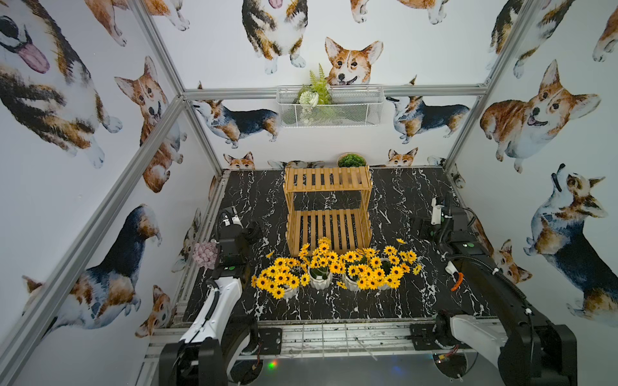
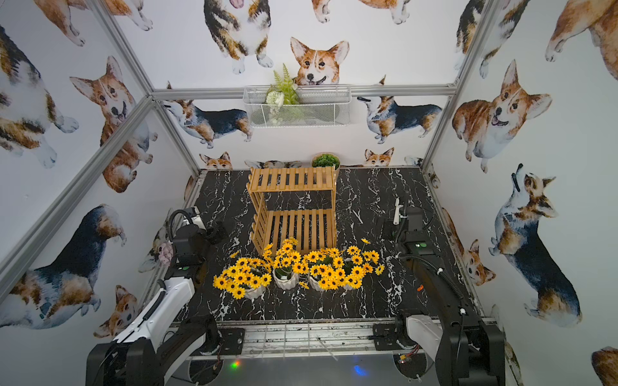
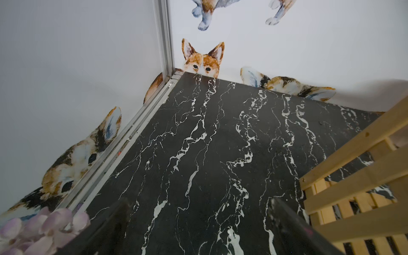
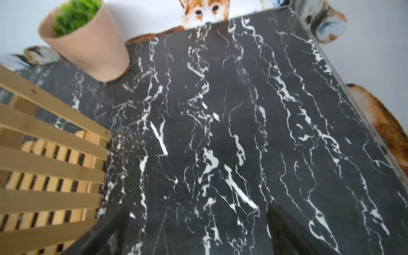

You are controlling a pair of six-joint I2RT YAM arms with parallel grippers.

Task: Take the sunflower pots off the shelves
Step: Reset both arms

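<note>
Sunflower pots (image 1: 320,279) — off the shelves (image 1: 327,179)

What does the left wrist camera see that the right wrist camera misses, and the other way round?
Only the left wrist view: a bunch of pale lilac flowers at the table's edge.
Only the right wrist view: a beige pot of green foliage standing on the table by the back wall.
Both: the black marble table, part of the wooden shelves with no pot on it, the corgi wallpaper, and that arm's own tool, the left tool and the right tool, each open with nothing between its fingers.
</note>
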